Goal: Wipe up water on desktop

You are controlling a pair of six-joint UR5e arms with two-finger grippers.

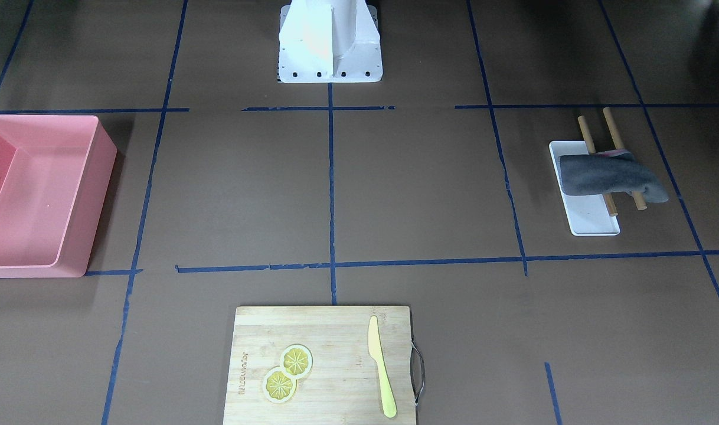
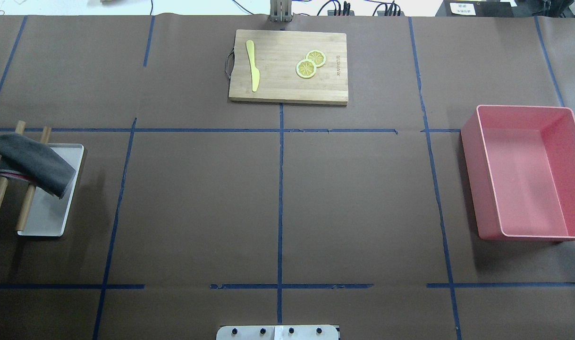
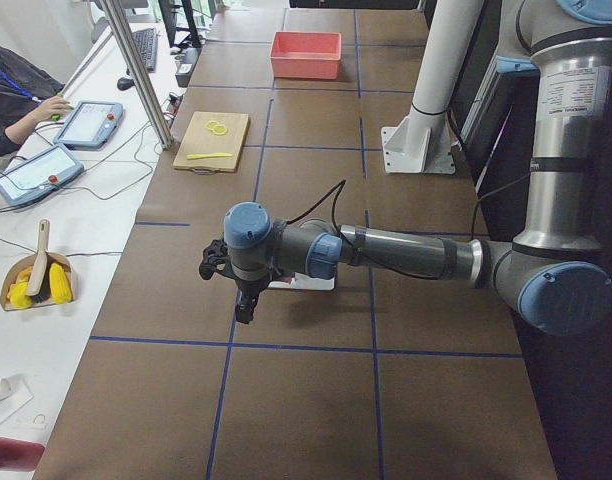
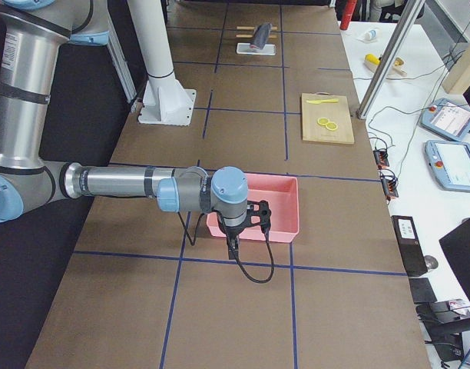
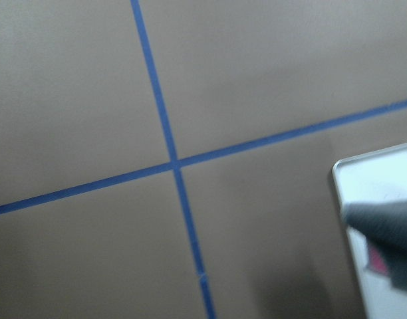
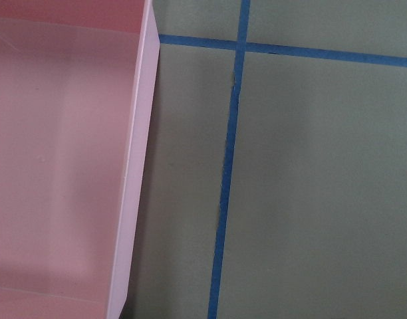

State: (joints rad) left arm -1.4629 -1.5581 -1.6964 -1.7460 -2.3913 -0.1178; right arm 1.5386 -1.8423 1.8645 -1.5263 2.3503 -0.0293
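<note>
Exterior left: left gripper [image 3: 244, 308] over desktop [image 3: 316, 400]; exterior right: right gripper [image 4: 233, 247] by pink bin [image 4: 285, 223]; both open

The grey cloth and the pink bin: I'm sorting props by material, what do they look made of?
Grey cloth: soft matte fabric, maybe microfibre; it drapes limply over two rods. Pink bin: likely moulded plastic; smooth, faintly glossy walls, rounded corners.

Dark-brown desktop [image 2: 198, 203] (blue tape lines [image 2: 280, 189])

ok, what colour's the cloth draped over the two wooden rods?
Dark grey cloth, pinkish-red edge underneath; overhead exterior shows it best.
</note>
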